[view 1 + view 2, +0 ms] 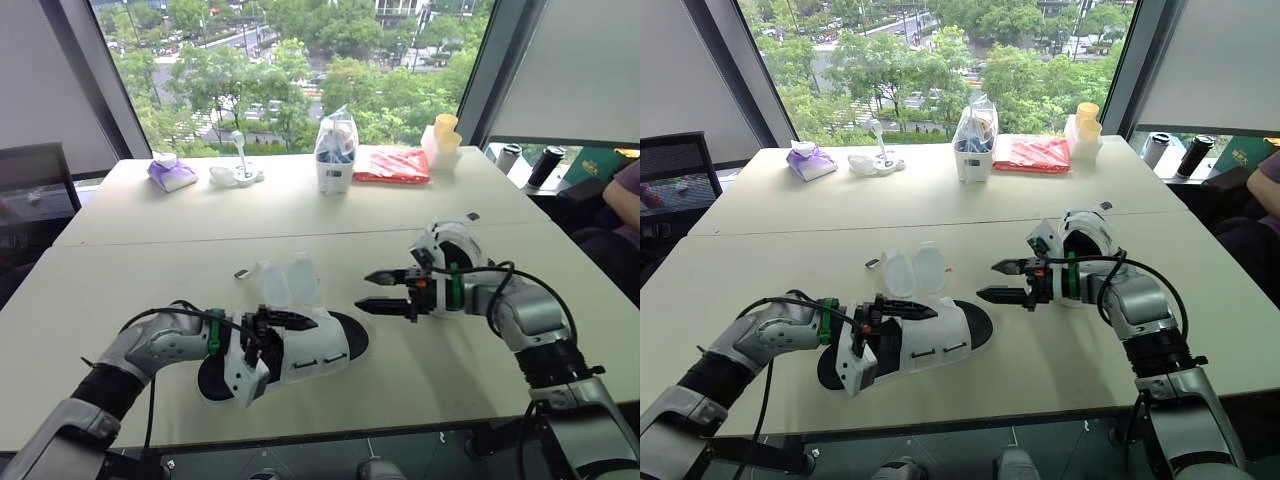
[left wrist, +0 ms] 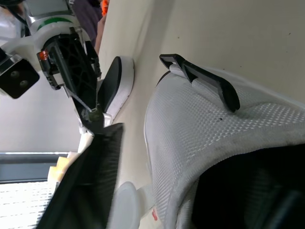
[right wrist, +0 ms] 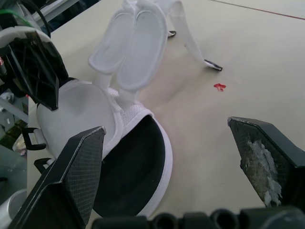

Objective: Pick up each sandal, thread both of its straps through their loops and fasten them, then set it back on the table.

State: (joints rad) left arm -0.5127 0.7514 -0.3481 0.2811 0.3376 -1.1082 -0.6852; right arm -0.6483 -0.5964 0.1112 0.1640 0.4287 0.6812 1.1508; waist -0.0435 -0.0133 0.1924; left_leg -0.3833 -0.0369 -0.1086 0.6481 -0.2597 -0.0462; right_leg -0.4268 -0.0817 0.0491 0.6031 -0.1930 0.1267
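Sandal [image 1: 322, 352], white with a black sole, lies flat on the near table [image 1: 150, 270], toe end toward your right arm. Its two straps [image 1: 288, 280] are flipped open on the far side. Your left gripper [image 1: 290, 321] sits against the sandal's upper; whether it pinches, you cannot tell. Your right gripper [image 1: 367, 291] hovers just off the toe, not touching, pincer spread wide.
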